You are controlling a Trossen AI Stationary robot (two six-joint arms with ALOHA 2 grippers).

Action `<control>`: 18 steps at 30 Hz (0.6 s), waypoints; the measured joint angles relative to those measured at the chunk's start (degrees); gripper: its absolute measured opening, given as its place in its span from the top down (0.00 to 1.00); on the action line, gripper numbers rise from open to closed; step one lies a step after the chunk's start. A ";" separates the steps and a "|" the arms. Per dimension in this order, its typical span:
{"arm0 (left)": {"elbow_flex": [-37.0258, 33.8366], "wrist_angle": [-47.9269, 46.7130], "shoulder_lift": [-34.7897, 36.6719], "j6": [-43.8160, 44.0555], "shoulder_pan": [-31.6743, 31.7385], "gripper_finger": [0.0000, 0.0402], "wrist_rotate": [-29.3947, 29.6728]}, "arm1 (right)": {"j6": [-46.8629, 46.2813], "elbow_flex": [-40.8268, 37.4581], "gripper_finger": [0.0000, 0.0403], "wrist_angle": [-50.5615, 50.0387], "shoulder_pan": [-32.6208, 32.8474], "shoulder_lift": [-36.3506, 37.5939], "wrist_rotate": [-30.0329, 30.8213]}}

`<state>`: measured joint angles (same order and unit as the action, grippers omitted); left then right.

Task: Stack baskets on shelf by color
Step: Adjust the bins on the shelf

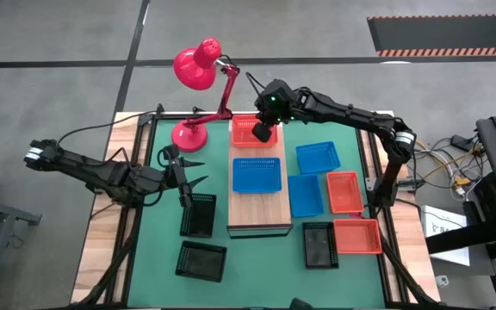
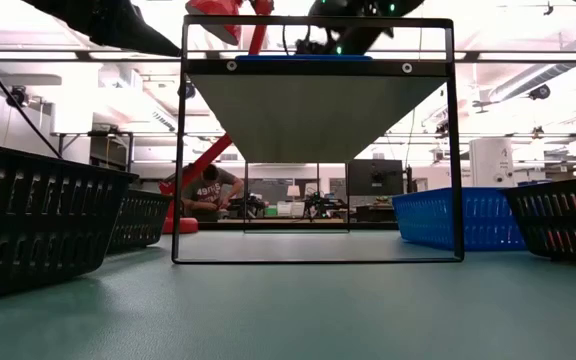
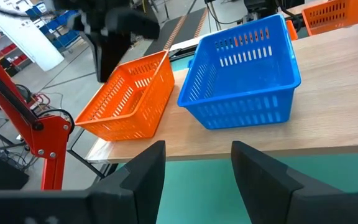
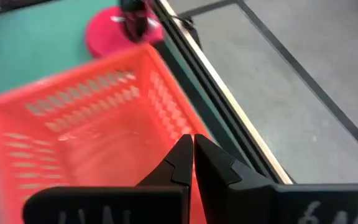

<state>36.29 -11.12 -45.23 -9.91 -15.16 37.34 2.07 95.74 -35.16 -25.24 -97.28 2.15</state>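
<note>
The light-wood shelf stands mid-table. A red-orange basket rests by its bottom on the shelf's far end, and a blue basket sits beside it in the middle. My right gripper is shut and hovers over the red-orange basket's far right part, near its rim. My left gripper stands open left of the shelf, above the mat, facing both baskets and holding nothing. A black basket lies just near of it. My right gripper's shut fingers point slantwise down at the rim of the red-orange basket from the far right. Whether the fingertips touch the rim or stand just above it, I cannot tell. The basket sits flat on the shelf.
On the green mat right of the shelf lie two blue baskets, two red-orange ones and a black one. Another black basket lies near left. A red desk lamp stands at the far left.
</note>
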 joint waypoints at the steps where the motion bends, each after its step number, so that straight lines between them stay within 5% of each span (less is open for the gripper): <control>1: 0.00 0.02 0.00 0.00 0.00 0.58 -0.03 | 0.00 0.79 0.98 -0.86 0.43 0.29 -0.78; 7: 0.00 0.16 -0.06 0.00 0.00 0.58 -0.11 | 0.02 3.63 0.98 -5.30 5.35 3.24 -7.21; 12: 0.15 0.39 -0.11 0.00 0.04 0.58 -0.11 | 1.81 3.61 0.98 -10.88 11.09 4.29 -21.51; 18: 0.15 0.30 -0.15 0.02 0.02 0.58 -0.09 | 1.79 1.32 0.98 -13.34 16.33 3.42 -13.66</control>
<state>36.45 -10.82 -45.39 -9.89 -15.14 37.25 3.86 97.06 -48.50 -8.91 -93.86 -11.51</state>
